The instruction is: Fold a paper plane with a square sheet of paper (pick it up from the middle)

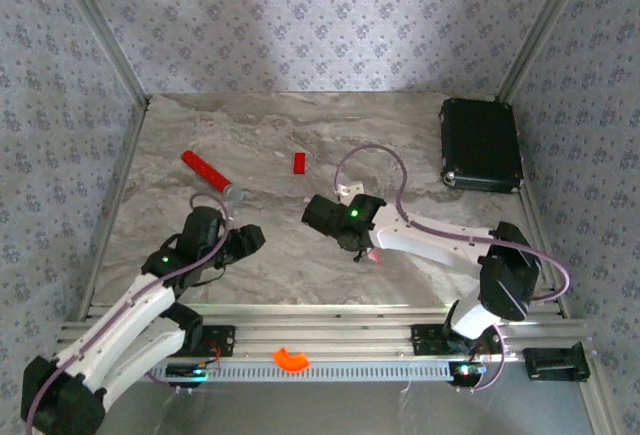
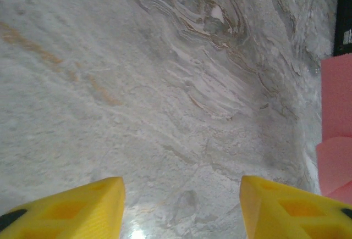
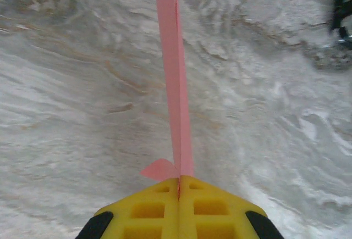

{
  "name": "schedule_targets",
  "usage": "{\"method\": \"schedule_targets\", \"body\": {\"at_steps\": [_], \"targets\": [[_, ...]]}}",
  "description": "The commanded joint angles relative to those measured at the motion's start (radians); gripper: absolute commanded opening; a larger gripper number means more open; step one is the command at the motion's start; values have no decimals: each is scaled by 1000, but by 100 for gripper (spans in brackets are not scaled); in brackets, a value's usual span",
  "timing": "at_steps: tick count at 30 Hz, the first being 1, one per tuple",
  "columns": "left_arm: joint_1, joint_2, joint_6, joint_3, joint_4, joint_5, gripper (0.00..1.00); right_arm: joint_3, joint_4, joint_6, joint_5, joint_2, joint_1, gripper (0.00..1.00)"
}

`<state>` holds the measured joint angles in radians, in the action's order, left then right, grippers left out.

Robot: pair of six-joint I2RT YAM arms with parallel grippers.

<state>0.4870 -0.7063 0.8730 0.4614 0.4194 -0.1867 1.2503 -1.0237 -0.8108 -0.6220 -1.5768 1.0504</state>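
The square sheet of paper [image 3: 176, 85] is a narrow, creased salmon-pink shape seen edge-on, standing upright over the marble table. My right gripper [image 3: 179, 181] is shut on its near end, and a small pink flap sticks out to the left of the fingers. From above, a bit of the pink paper [image 1: 372, 254] peeks out beneath the right gripper [image 1: 355, 240] at mid-table. Whether it has the form of a paper plane I cannot tell from this angle. My left gripper [image 2: 181, 211] is open over bare marble, with the pink paper [image 2: 336, 118] off to its right. The left gripper [image 1: 250, 238] sits left of the right one.
A red stick with a grey tip [image 1: 208, 173] lies at the back left. A small red block [image 1: 299, 162] is near the back centre, and a black case [image 1: 481, 144] stands at the back right. An orange piece [image 1: 291, 358] rests on the front rail.
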Motion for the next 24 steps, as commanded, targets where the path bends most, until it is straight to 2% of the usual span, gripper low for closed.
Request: {"method": "schedule_targets", "body": {"at_steps": [1, 5, 9, 14, 24], "targets": [[-38, 113, 36, -25, 137, 55, 61, 17, -91, -25, -85, -34, 13, 3], [-114, 233, 59, -51, 179, 37, 61, 21, -58, -49, -74, -121, 23, 3], [-158, 244, 19, -21, 228, 35, 63, 71, -60, -62, -83, -213, 57, 3], [-165, 220, 2, 23, 253, 41, 63, 137, -12, -50, -15, -318, 84, 3], [-166, 264, 11, 19, 309, 38, 64, 294, 74, 10, 152, -474, 118, 4]]}}
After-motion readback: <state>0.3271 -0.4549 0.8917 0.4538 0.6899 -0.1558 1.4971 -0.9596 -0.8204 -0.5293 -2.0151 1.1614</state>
